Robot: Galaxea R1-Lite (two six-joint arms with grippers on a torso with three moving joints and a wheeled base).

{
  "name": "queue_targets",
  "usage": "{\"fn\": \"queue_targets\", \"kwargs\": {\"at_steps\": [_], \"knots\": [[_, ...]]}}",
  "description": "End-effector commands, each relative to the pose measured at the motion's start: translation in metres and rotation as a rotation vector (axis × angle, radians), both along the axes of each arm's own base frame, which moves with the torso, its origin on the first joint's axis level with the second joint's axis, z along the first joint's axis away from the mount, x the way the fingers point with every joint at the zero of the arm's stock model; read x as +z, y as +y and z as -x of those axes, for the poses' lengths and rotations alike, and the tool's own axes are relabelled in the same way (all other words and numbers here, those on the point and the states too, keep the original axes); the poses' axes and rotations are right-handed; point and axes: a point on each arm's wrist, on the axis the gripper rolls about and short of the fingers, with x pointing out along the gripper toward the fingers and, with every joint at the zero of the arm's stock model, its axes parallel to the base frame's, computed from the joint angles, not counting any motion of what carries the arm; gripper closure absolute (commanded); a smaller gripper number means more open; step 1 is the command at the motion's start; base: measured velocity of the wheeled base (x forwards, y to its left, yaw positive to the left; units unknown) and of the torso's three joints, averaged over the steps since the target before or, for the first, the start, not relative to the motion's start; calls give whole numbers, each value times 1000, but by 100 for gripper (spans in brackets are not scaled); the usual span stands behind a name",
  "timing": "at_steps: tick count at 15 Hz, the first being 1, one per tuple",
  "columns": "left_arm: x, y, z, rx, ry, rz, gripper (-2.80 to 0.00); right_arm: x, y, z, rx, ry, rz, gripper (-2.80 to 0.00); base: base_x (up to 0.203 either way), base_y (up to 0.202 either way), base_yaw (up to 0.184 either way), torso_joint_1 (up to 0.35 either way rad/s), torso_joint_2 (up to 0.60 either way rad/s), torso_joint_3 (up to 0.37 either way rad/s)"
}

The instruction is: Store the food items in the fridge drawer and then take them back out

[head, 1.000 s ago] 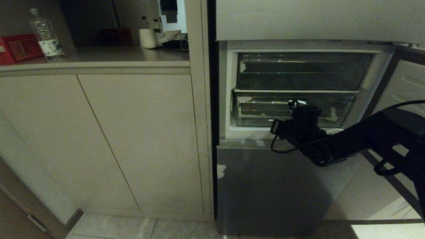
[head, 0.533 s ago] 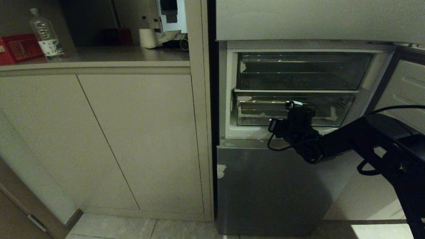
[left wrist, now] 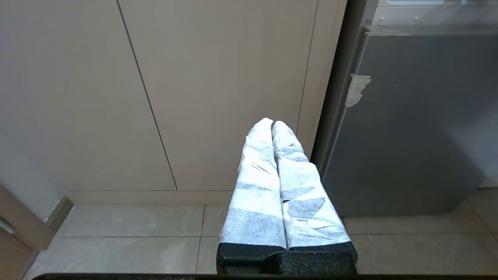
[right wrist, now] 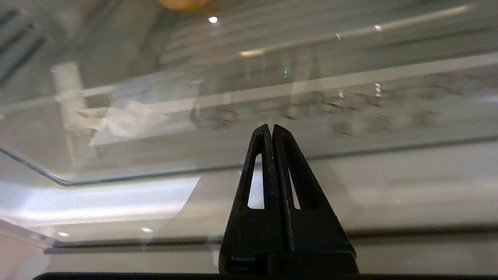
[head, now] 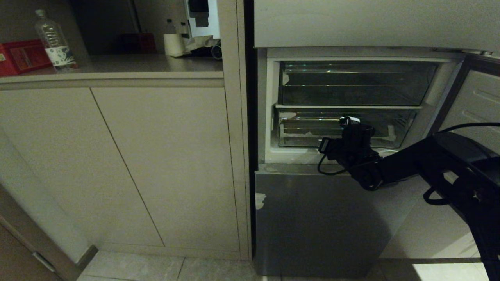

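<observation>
Right gripper [right wrist: 271,130] closed, empty, facing clear bin [right wrist: 116,155]

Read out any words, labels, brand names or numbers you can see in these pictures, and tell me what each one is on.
No text can be read.
Water bottle on the counter: the label print is too small to read.
Red box beside it: the markings are too small to read.
Lower clear bin in the fridge: dark marks on its front, too blurred to read.
Tape scrap on the grey panel: blank.

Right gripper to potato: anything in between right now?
Yes. The front wall of the drawer's clear bin stands between the shut right gripper and the potato, which is only visible through the plastic, further in.
</observation>
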Motion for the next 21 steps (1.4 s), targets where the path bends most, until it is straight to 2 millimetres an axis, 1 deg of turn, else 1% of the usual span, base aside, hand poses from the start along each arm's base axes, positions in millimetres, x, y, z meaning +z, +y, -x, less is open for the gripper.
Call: {"fn": "queue_targets", "kwargs": {"at_steps": [1,2,4,6,8,11,13,15,16,17,19,21], "knots": [[0,0,0,0,1,0,0,25,-4,22,3,-11,-3,0,0,0,0,0,0,0],[0,0,0,0,2,0,0,43,-7,41,4,-17,-2,0,0,0,0,0,0,0],[0,0,0,0,1,0,0,72,-18,90,11,-12,2,0,0,0,0,0,0,0],[0,0,0,0,0,0,0,91,-31,154,40,-3,5,0,0,0,0,0,0,0],[0,0,0,0,0,0,0,98,-44,221,77,1,11,0,0,0,0,0,0,0],[0,0,0,0,2,0,0,95,-64,318,114,-47,21,0,0,0,0,0,0,0],[0,0,0,0,1,0,0,87,-78,378,109,-109,51,0,0,0,0,0,0,0],[0,0,0,0,1,0,0,70,-88,425,91,-152,125,0,0,0,0,0,0,0],[0,0,0,0,0,0,0,55,-92,443,75,-150,175,0,0,0,0,0,0,0],[0,0,0,0,0,0,0,37,-94,455,60,-122,222,0,0,0,0,0,0,0],[0,0,0,0,1,0,0,4,-97,472,40,-32,292,0,0,0,0,0,0,0],[0,0,0,0,0,0,0,-13,-97,486,35,-17,313,0,0,0,0,0,0,0]]}}
